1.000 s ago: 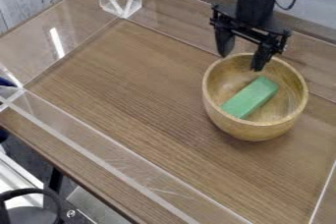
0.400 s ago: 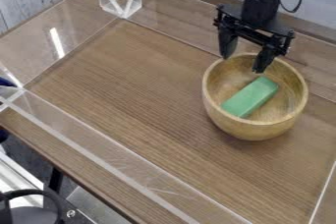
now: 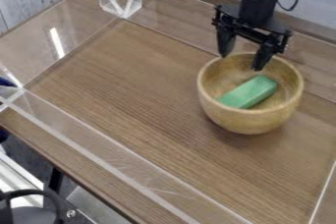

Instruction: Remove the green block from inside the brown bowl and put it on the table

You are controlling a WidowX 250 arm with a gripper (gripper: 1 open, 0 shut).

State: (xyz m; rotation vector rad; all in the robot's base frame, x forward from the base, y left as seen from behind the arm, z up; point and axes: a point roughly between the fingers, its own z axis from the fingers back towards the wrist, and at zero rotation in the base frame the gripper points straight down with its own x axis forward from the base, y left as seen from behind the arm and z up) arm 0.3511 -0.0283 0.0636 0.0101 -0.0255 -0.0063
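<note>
The brown bowl (image 3: 250,97) sits on the table (image 3: 118,90) at the right side, tipped slightly away from the camera. Inside it lies the green block (image 3: 249,92), flat against the bowl's floor. My gripper (image 3: 250,53) hangs open just above the bowl's far rim, black fingers (image 3: 225,43) pointing down, one on each side of the rim's back edge. Nothing is between the fingers.
Low clear acrylic walls (image 3: 79,130) run along the table's edges. A clear acrylic corner piece (image 3: 120,0) stands at the far left. A black cable loop (image 3: 20,206) lies below the front left edge.
The bowl has shifted slightly left and tilted, and the green block inside lies flatter. The gripper stays above the far rim, still open.
</note>
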